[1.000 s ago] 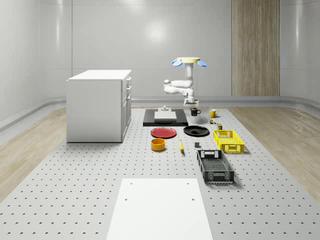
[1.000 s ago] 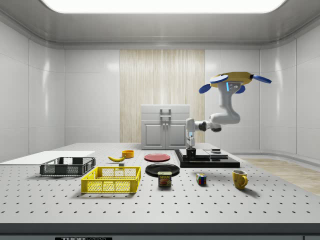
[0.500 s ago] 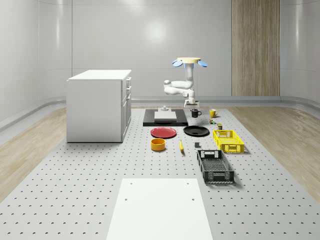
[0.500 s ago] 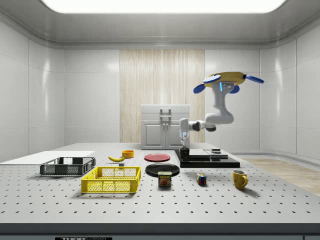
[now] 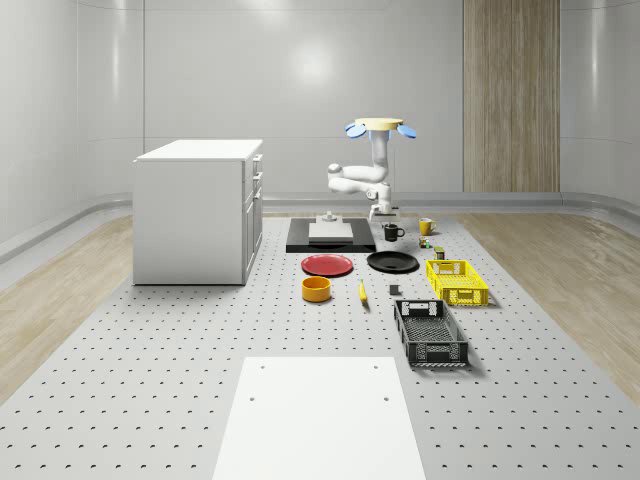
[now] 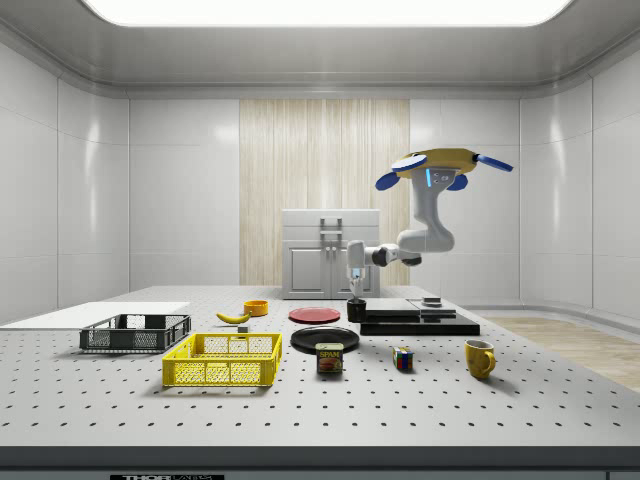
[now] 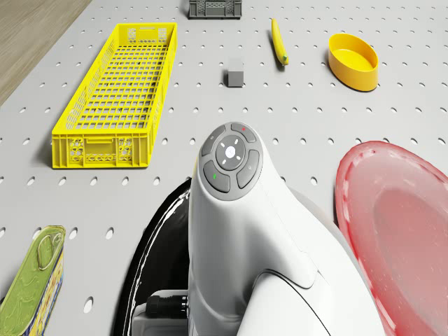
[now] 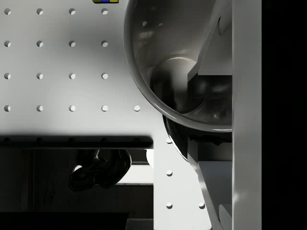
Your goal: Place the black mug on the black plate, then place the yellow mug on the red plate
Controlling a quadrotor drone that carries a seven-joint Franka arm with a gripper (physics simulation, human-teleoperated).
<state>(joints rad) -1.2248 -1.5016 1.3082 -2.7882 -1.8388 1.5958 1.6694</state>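
The black mug (image 6: 356, 310) is gripped at its rim by the hand (image 6: 355, 295) and held above the table (image 5: 200, 330), just beside the black plate (image 5: 392, 262). The drone (image 6: 436, 163) is seen hovering above, beyond that plate.

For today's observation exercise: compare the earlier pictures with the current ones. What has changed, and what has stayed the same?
The drone has drifted toward the side view's left, carrying the black mug in its gripper away from the black slab and toward the black plate. The mug hangs just above the table, beside the plate and not yet over it. The yellow mug, red plate, baskets and other things have not moved.
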